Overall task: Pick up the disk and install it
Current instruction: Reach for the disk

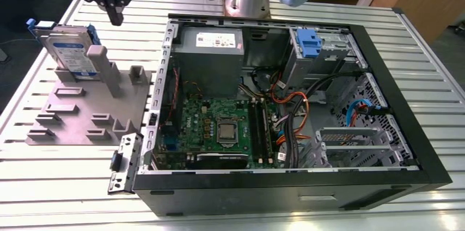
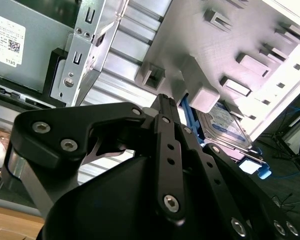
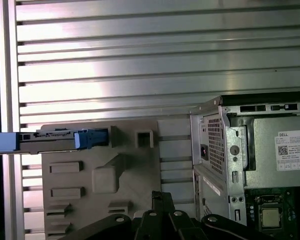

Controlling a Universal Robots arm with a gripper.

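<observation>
The gripper (image 1: 116,19) hovered near the disk (image 1: 69,51) (upright in its stand (image 1: 80,110)), jaws clenched, empty; pickup looked unstarted, and grasping would need them parted.

light bright, from above | glare whitens table (image 3: 140,85) slats beyond gripper (image 3: 162,198) | case (image 1: 291,187) interior beside it shadowed | gripper a dark silhouette in both wrist views

A white sticker (image 3: 292,150) stood on the grey metal box (image 3: 267,160) inside the computer case (image 1: 276,193). In both wrist views it bore a small square code, a short logo word and fine print. The disk (image 1: 71,51) carried a white-and-blue label (image 1: 75,59), its print too small to read.
</observation>
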